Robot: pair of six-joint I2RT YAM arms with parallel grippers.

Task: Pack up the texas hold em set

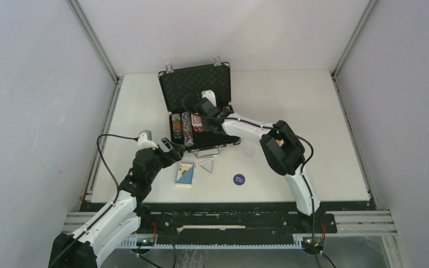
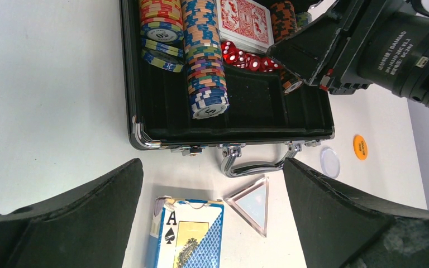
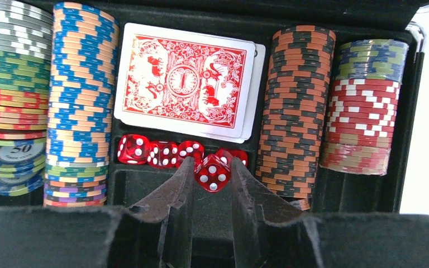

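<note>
The black briefcase [image 1: 212,146] lies open at the table's middle, lid upright. In its tray are rows of striped chips [image 3: 78,106], a red card deck [image 3: 185,81] and a row of red dice [image 3: 151,152]. My right gripper [image 3: 212,167] hangs over the tray, shut on one red die [image 3: 212,174] just in front of that row. The blue card deck [image 2: 187,234] lies on the table in front of the case. My left gripper [image 2: 212,167] is open near the case's front left corner, fingers wide apart and touching nothing.
A clear triangular piece [image 2: 254,204] lies beside the blue deck, near the case's silver handle [image 2: 257,166]. A blue disc lies in front of the case, and a clear disc [image 2: 330,162] and an orange disc [image 2: 360,147] lie on the table right of the case. The right arm [image 1: 282,148] reaches over that side.
</note>
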